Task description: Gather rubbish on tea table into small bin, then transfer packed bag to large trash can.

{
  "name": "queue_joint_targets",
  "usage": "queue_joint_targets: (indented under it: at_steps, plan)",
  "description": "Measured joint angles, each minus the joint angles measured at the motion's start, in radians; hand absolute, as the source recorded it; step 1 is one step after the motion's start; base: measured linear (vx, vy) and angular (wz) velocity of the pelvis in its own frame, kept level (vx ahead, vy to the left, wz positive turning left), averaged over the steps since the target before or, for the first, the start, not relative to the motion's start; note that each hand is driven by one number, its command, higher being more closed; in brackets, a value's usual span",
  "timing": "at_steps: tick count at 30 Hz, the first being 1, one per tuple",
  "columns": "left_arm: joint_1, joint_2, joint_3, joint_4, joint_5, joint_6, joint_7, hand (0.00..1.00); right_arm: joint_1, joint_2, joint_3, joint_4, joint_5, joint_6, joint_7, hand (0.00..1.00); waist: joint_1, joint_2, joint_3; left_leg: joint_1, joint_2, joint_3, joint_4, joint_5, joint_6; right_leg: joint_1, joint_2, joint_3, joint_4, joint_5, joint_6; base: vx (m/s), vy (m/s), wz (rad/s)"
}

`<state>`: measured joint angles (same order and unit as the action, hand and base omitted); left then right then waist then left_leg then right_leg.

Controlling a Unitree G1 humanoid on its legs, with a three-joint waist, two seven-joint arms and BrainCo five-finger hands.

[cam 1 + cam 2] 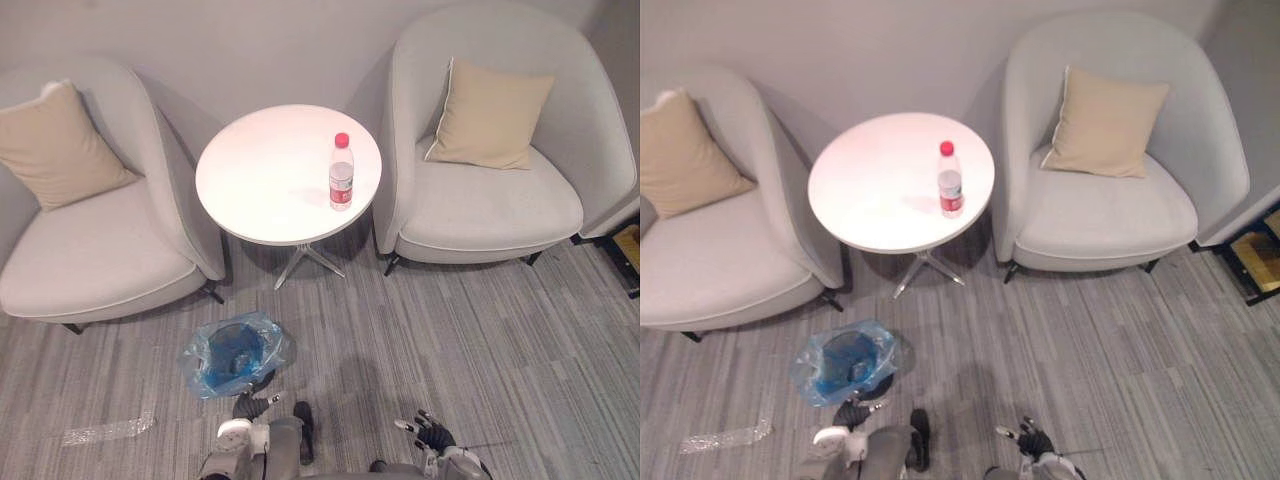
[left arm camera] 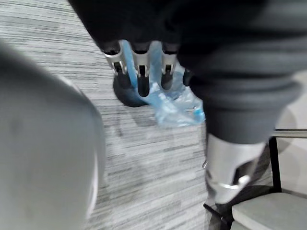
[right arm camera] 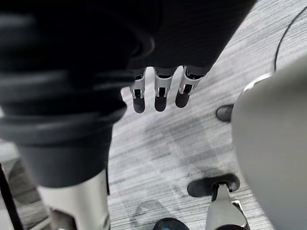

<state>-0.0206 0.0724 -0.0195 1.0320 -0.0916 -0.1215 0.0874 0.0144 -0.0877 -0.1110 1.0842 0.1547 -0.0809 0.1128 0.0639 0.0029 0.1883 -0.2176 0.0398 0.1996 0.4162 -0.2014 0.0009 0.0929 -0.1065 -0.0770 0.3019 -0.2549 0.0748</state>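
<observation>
Left eye view: left armchair and right armchair flank the round white counter. The small bin (blue-bag lined) sits on the carpet. A red-capped bottle stands upright on the counter. The left hand and right hand hang relaxed and empty.

No legible text, numbers or signs. The bottle standing on the round white desk has a label wrapped round its middle, red and white. Print on it is too small to read, so no brand or figure can be made out.
</observation>
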Motion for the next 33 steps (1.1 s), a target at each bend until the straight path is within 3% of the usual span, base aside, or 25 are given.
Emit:
queue_joint_targets:
  at_steps: [3, 4, 7, 9, 11, 12, 13, 15, 17, 19, 20, 21, 24, 26, 28, 31, 33]
  plan:
    - [0.005, 0.019, -0.014, 0.03, 0.012, 0.006, -0.003, 0.0, -0.003, 0.001, -0.004, -0.001, -0.021, -0.002, 0.007, 0.0, -0.004, -0.013, -0.006, 0.12, -0.034, 0.012, -0.07, -0.037, 0.02, -0.14, -0.052, 0.02, 0.374, -0.013, 0.075, 0.32, 0.122, -0.11]
    - [0.007, 0.027, -0.043, 0.045, 0.012, 0.014, -0.003, 0.0, -0.001, -0.003, -0.003, -0.001, -0.035, -0.002, 0.01, 0.0, -0.01, -0.009, -0.007, 0.186, -0.041, 0.005, -0.107, -0.04, 0.022, -0.173, -0.076, -0.028, 0.454, -0.057, 0.046, 0.37, 0.063, 0.11]
    - [0.024, 0.028, -0.055, 0.046, 0.012, 0.02, -0.003, 0.0, 0.001, -0.009, -0.003, -0.003, -0.039, -0.002, 0.02, 0.0, -0.014, 0.005, -0.021, 0.254, -0.024, -0.019, -0.151, -0.04, 0.022, -0.243, -0.07, -0.103, 0.398, -0.094, 0.004, 0.36, 0.004, 0.22]
    - [0.025, 0.025, -0.056, 0.046, 0.012, 0.02, -0.003, 0.0, -0.001, -0.01, -0.003, -0.014, -0.038, -0.003, 0.026, 0.0, -0.019, 0.012, -0.018, 0.288, 0.003, -0.045, -0.168, -0.04, 0.022, -0.293, -0.039, -0.09, 0.319, -0.093, 0.004, 0.37, -0.139, 0.36]
    - [0.029, 0.023, -0.056, 0.047, 0.012, 0.02, -0.002, 0.0, -0.003, -0.012, -0.003, -0.03, -0.037, -0.004, 0.026, 0.0, -0.031, 0.019, -0.016, 0.319, 0.036, -0.08, -0.172, -0.041, 0.019, -0.329, 0.012, -0.019, 0.182, -0.036, 0.008, 0.34, -0.188, 0.46]
    - [0.037, 0.028, -0.055, 0.046, 0.013, 0.019, -0.003, 0.0, 0.004, -0.009, -0.001, -0.029, -0.038, -0.003, 0.026, 0.0, -0.031, 0.005, -0.026, 0.331, 0.037, -0.092, -0.169, -0.047, 0.005, -0.331, 0.024, 0.021, 0.079, 0.058, 0.003, 0.37, -0.242, 0.51]
    - [0.036, 0.039, -0.048, 0.054, 0.021, 0.02, -0.003, 0.0, 0.015, -0.001, -0.006, -0.027, -0.031, -0.002, 0.027, 0.0, -0.033, -0.023, -0.038, 0.35, 0.026, -0.12, -0.165, -0.077, -0.048, -0.339, 0.014, 0.046, 0.041, 0.183, -0.026, 0.44, -0.291, 0.43]
    - [0.036, -0.006, -0.035, 0.069, 0.024, 0.019, -0.001, 0.0, 0.007, -0.036, -0.003, -0.021, -0.037, -0.001, 0.025, 0.0, -0.035, 0.047, -0.057, 0.357, 0.079, -0.153, -0.161, -0.085, -0.081, -0.335, 0.048, 0.003, 0.087, 0.161, -0.043, 0.3, -0.2, 0.36]
    - [0.03, -0.029, -0.036, 0.073, 0.032, 0.019, -0.003, 0.0, 0.005, -0.052, -0.008, -0.015, -0.034, -0.001, 0.027, 0.0, -0.044, 0.079, -0.057, 0.355, 0.104, -0.185, -0.133, -0.074, -0.101, -0.296, 0.059, -0.039, 0.065, 0.122, -0.064, 0.29, -0.215, 0.49]
    - [0.024, -0.035, -0.036, 0.076, 0.034, 0.02, -0.003, 0.0, 0.005, -0.062, -0.008, -0.01, -0.032, 0.001, 0.024, 0.0, -0.053, 0.086, -0.053, 0.306, 0.121, -0.191, -0.016, -0.046, -0.147, -0.239, 0.065, -0.07, 0.032, 0.115, -0.073, 0.26, -0.232, 0.46]
    - [0.018, -0.034, -0.035, 0.073, 0.044, 0.019, -0.003, 0.0, 0.006, -0.061, -0.007, -0.003, -0.032, 0.004, 0.024, 0.0, -0.052, 0.075, -0.045, 0.27, 0.125, -0.182, 0.076, -0.013, -0.174, -0.203, 0.063, -0.077, 0.006, 0.112, -0.078, 0.16, -0.147, 0.3]
    - [0.014, -0.029, -0.036, 0.064, 0.051, 0.019, -0.003, 0.0, 0.007, -0.053, -0.007, 0.0, -0.024, 0.01, 0.022, 0.0, -0.05, 0.063, -0.036, 0.232, 0.13, -0.163, 0.173, 0.025, -0.179, -0.164, 0.051, -0.08, -0.022, 0.108, -0.085, 0.14, -0.117, 0.18]
    - [0.011, -0.029, -0.039, 0.056, 0.054, 0.018, -0.004, 0.0, 0.009, -0.046, -0.024, 0.002, -0.011, 0.013, 0.013, 0.0, -0.054, 0.056, -0.031, 0.169, 0.141, -0.071, 0.177, -0.075, -0.137, -0.114, 0.034, -0.091, -0.069, 0.107, -0.086, 0.1, -0.029, 0.15]
    - [0.005, -0.025, -0.04, 0.045, 0.064, 0.018, -0.004, 0.0, 0.012, -0.037, -0.042, 0.001, 0.003, 0.013, 0.003, 0.0, -0.054, 0.046, -0.023, 0.143, 0.111, -0.056, 0.077, -0.083, -0.131, -0.091, 0.014, -0.1, -0.084, 0.106, -0.077, 0.06, 0.068, 0.18]
    - [0.009, -0.028, -0.051, 0.042, 0.072, 0.018, -0.006, 0.0, 0.016, -0.045, -0.041, -0.006, 0.003, 0.01, 0.0, 0.0, -0.051, 0.068, -0.022, 0.137, 0.084, -0.072, -0.125, 0.039, -0.1, -0.077, 0.026, -0.095, -0.083, 0.092, -0.039, 0.06, 0.147, 0.02]
    - [0.009, 0.003, -0.058, 0.046, 0.091, 0.019, -0.003, 0.0, 0.018, -0.017, -0.009, -0.007, 0.002, 0.008, -0.002, 0.0, -0.043, 0.021, -0.035, 0.163, 0.04, -0.061, -0.17, 0.046, -0.084, -0.069, -0.005, -0.06, -0.114, 0.096, -0.01, 0.09, 0.119, -0.05]
    - [0.01, 0.015, -0.059, 0.059, 0.092, 0.019, -0.003, 0.0, 0.022, -0.012, 0.006, -0.011, -0.001, 0.009, -0.003, 0.0, -0.039, 0.006, -0.043, 0.172, 0.02, -0.052, -0.194, 0.052, -0.073, -0.07, -0.019, -0.054, -0.125, 0.102, -0.002, 0.14, 0.123, -0.04]
